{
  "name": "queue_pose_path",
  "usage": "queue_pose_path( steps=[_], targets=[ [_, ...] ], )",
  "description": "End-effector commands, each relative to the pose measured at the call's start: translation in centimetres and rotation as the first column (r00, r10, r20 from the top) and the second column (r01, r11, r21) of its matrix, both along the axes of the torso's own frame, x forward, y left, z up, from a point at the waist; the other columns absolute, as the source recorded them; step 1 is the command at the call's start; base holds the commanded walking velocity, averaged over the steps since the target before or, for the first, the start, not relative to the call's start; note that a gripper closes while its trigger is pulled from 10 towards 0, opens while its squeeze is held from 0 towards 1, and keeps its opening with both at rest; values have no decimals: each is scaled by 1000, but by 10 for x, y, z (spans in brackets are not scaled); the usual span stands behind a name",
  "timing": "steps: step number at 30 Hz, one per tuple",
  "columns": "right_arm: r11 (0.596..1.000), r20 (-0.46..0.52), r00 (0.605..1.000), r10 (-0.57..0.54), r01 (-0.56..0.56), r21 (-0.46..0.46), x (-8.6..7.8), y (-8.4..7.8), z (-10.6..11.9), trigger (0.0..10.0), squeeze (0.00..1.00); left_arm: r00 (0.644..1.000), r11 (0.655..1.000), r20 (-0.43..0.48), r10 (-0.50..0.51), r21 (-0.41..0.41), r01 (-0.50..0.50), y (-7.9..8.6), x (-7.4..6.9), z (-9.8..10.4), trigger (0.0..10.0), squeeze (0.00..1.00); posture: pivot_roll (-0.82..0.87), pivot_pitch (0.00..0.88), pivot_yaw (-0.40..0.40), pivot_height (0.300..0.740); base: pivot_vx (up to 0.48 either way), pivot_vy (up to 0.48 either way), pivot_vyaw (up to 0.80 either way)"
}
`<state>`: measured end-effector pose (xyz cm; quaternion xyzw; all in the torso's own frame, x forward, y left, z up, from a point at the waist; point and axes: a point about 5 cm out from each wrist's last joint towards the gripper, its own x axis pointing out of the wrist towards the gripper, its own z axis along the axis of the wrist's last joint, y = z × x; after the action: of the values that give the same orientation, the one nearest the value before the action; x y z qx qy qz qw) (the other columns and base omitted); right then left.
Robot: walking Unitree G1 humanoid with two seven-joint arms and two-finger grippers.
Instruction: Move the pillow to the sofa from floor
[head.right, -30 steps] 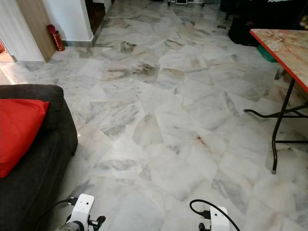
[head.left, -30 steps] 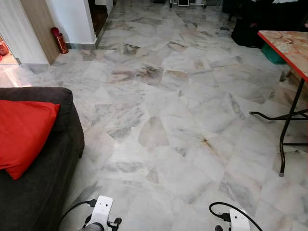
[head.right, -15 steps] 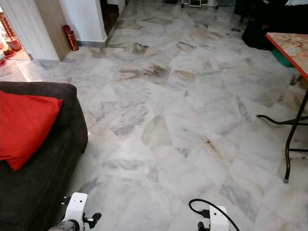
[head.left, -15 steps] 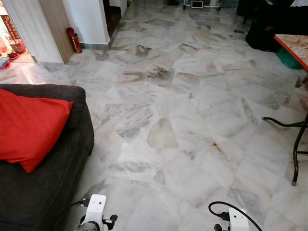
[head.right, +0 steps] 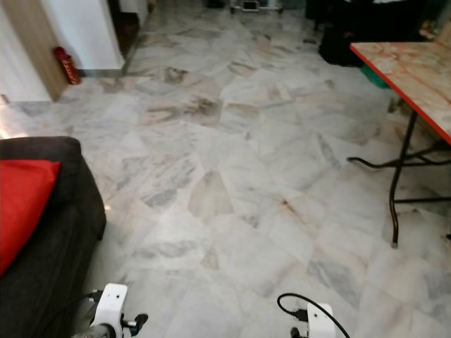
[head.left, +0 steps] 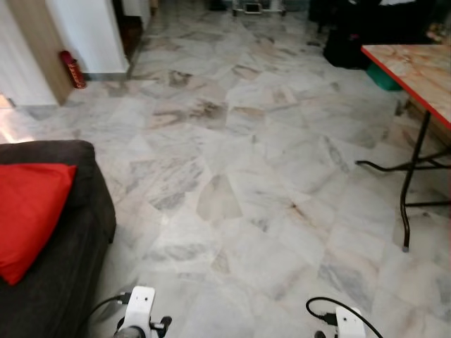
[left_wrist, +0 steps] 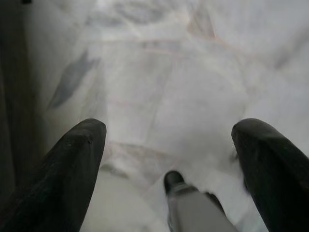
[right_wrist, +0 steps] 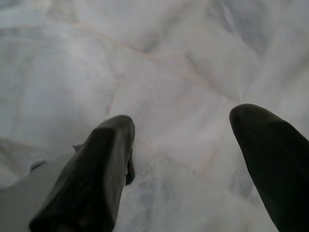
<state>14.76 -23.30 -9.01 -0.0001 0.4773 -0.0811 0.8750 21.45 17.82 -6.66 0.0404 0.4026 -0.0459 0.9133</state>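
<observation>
Turned back right, so less red pillow [head.left: 28, 211] on dark sofa [head.left: 77, 282] shows. Both grippers [left_wrist: 169, 159] [right_wrist: 183, 154] low, fingers apart, holding nothing. Best to step slowly and scan the floor [head.left: 246, 176].

Two robot arms appear at the lower edge of the head camera's view. The left arm [head.left: 141, 313] ends in a white, boxy wrist housing with two small dark holes on its face, a black cable looping out of its side, and black fittings with a small knob beneath. The right arm [head.left: 347, 324] has a similar white housing, with a black cable curling into a dark plug on it. Seen from the wrist, the left claw [left_wrist: 169, 159] has two thick, rounded, matte black fingers [left_wrist: 72, 169] set wide apart. The right claw [right_wrist: 183, 154] has the same blunt black fingers [right_wrist: 96, 174], also spread.
</observation>
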Motion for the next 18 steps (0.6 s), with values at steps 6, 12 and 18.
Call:
queue_pose_path(
  steps=[6, 12, 18],
  targets=[
    [1000, 29, 999, 15, -15, 19, 9, 8, 2, 10000, 0, 998, 999, -62, 21, 29, -20, 13, -17, -8, 10000, 0, 6, 66, 15, 740, 268, 0, 0],
    [1000, 30, 999, 11, -12, 22, 9, 9, 2, 10000, 0, 998, 999, -63, 17, 29, -15, 11, -16, -8, 10000, 0, 6, 66, 15, 740, 268, 0, 0],
    [1000, 31, 999, 12, -13, 23, 9, 9, 2, 10000, 0, 998, 1000, -65, 14, 27, -12, 9, -16, -9, 10000, 0, 7, 66, 16, 740, 268, 0, 0]
  ],
)
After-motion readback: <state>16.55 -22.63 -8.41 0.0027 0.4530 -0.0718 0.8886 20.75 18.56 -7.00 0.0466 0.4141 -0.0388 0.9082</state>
